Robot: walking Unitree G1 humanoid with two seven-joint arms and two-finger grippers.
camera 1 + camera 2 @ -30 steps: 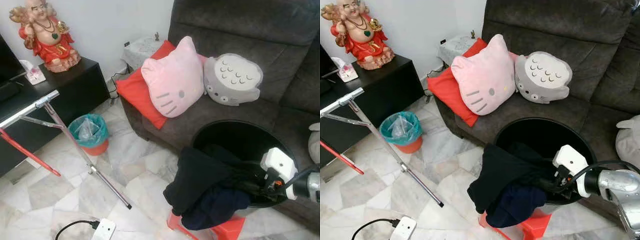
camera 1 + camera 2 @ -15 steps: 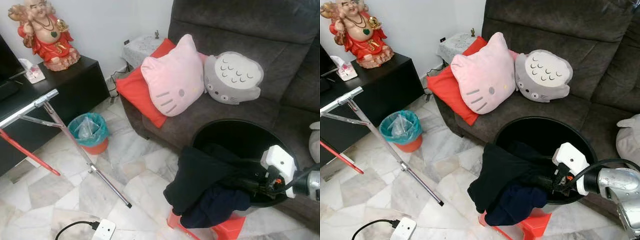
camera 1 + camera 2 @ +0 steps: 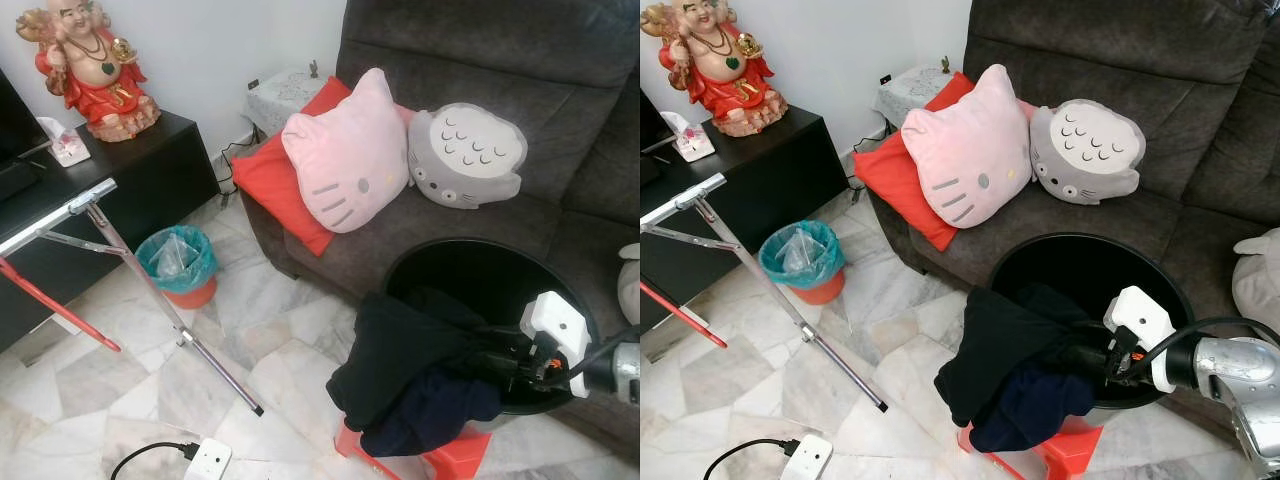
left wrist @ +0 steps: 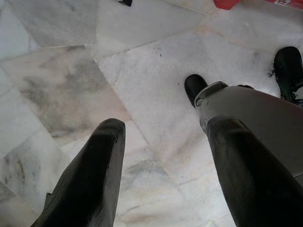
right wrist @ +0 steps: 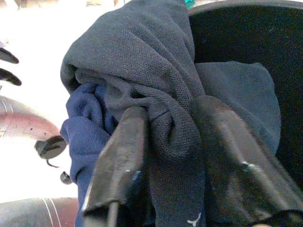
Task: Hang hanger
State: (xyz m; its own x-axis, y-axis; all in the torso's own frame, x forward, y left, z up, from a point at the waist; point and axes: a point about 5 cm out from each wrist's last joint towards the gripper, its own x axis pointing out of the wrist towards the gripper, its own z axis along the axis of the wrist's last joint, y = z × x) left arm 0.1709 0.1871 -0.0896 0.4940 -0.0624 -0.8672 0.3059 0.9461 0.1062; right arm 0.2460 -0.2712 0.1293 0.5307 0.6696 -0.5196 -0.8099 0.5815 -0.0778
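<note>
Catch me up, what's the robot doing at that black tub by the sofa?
The right gripper is at the rim of the black tub, which sits on a red stool by the grey sofa. Its fingers are clamped on a fold of the dark grey garment draped over the rim, with a navy garment beneath. The left gripper hangs open over the marble floor. The drying rack stands to the left.

I see polished, veined marble tiles on the floor (image 4: 142, 56), faintly glossy. The sofa (image 3: 500, 60) looks like matt, napped grey fabric; the pink cushion (image 3: 345, 155) is soft plush. The dark garment (image 5: 156, 80) between my right gripper (image 5: 173, 156) fingers shows a knitted piqué weave. The black basket (image 3: 1080, 265) seems smooth plastic, the rack leg (image 3: 170, 310) bright metal.
</note>
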